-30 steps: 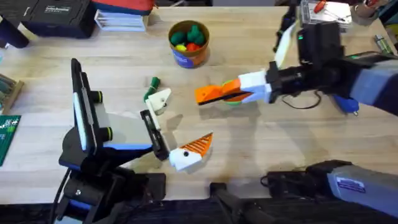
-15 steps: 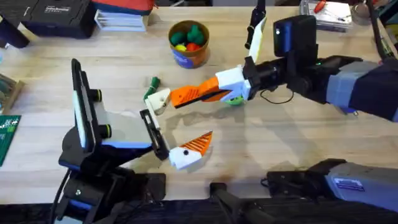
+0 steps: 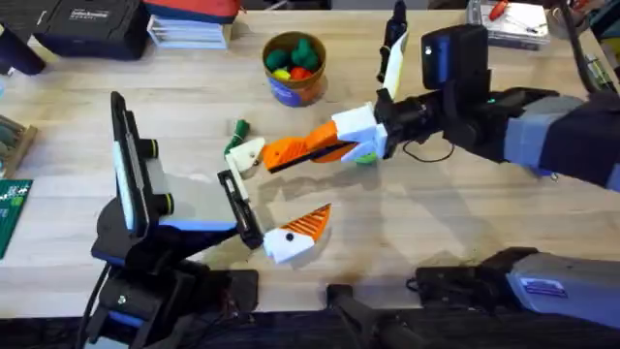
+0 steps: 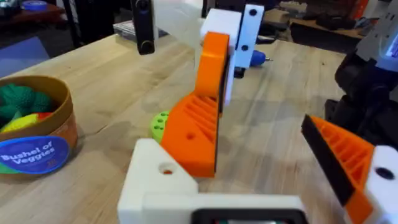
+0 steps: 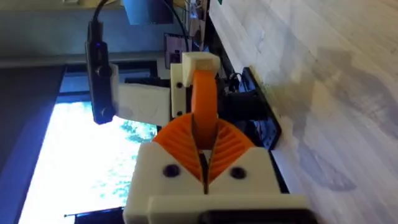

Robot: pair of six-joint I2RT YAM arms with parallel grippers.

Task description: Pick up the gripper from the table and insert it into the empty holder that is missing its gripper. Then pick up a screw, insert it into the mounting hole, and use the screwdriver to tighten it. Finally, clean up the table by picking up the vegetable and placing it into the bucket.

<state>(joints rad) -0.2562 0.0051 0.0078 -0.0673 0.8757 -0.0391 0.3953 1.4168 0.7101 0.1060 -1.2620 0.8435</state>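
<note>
Right gripper: closed on the loose gripper; had swung left across table.
Loose gripper: between its tips, grasped.
Meaning: pickup done, being brought to the empty holder.

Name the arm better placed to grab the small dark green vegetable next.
Right. Its pincer, fingers shut on the loose gripper, reaches across the table and sits close to the vegetable. The left arm lies low at the near left.

Overhead looks down; both wrist cameras closely share the table.
</note>
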